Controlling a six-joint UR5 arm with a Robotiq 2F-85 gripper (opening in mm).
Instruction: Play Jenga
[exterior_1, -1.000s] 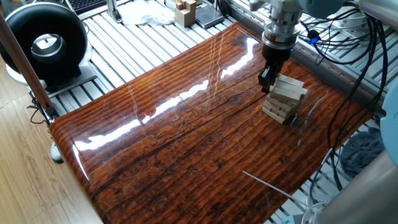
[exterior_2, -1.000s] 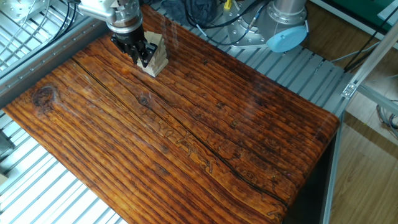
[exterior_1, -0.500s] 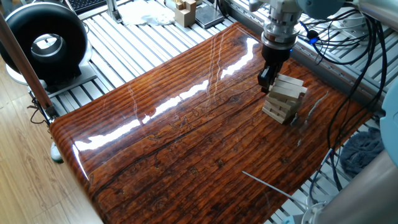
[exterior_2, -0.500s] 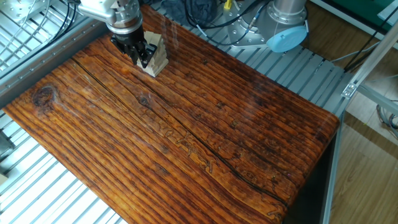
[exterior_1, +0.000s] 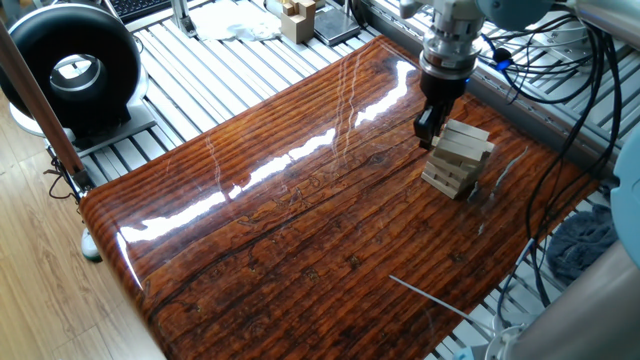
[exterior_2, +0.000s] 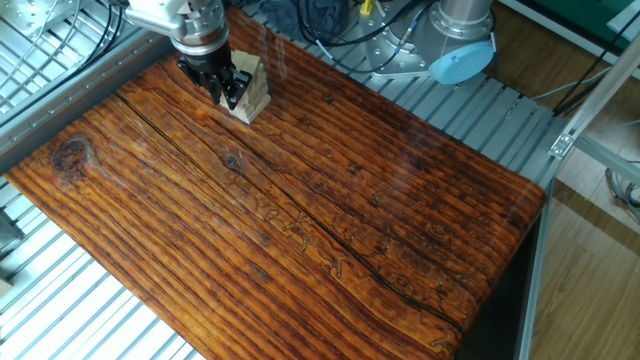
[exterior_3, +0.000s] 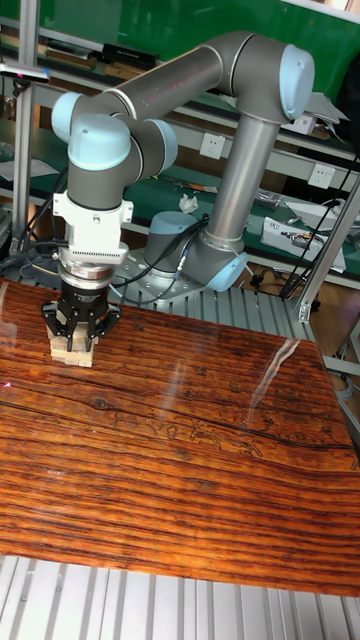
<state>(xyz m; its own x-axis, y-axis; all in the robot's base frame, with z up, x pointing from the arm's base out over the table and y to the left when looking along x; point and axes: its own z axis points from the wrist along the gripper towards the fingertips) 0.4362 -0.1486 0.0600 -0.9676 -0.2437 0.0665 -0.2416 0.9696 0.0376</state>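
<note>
The Jenga tower is a short stack of pale wooden bars laid crosswise, standing near the far right edge of the glossy wooden table. My gripper hangs straight down against the tower's left side, level with its upper layers. In the other fixed view the dark fingers cover the tower's near face. In the tall view the gripper sits right over the tower. Whether the fingers pinch a bar is hidden.
A black round fan stands off the table's left end. Tan boxy wooden pieces sit beyond the far edge. A thin pale rod lies near the front right corner. Cables hang behind the tower.
</note>
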